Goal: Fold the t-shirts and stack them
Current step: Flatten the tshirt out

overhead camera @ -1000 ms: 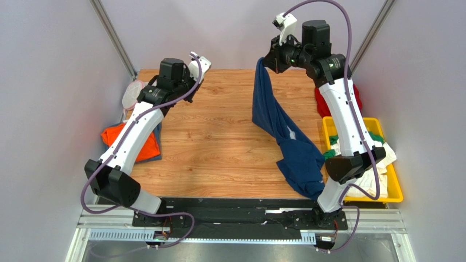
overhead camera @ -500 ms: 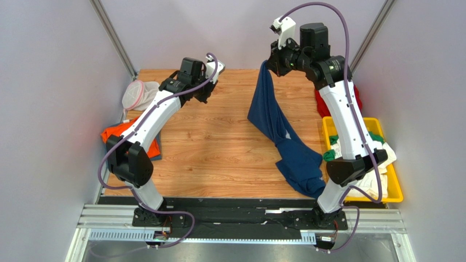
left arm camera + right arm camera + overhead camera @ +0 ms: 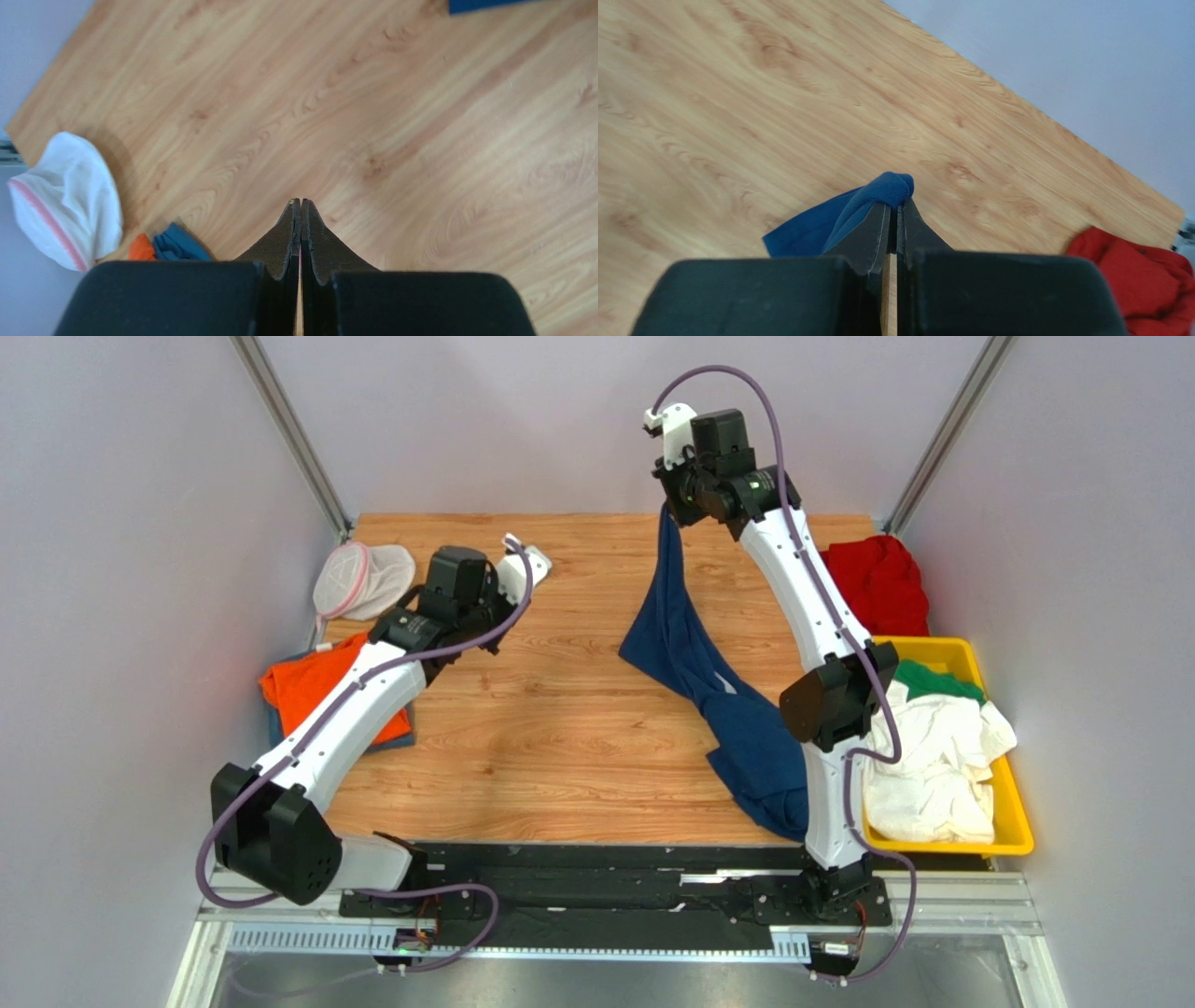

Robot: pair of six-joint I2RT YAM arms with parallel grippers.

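Because my right gripper (image 3: pixel 898 203) pinches only a small bunch of the navy t-shirt (image 3: pixel 744 735), which hangs from it down onto the wooden table (image 3: pixel 561 728), the cloth could slip free or snag my right elbow (image 3: pixel 828 703); my left gripper (image 3: pixel 301 204) is closed, empty, well apart

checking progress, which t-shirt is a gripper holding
The navy blue cloth t-shirt, pinched in the right gripper; the orange t-shirt, red t-shirt, white t-shirt and green t-shirt lie free.

soft cloth navy t-shirt (image 3: pixel 676 637); smooth matt wooden table (image 3: pixel 561 735).
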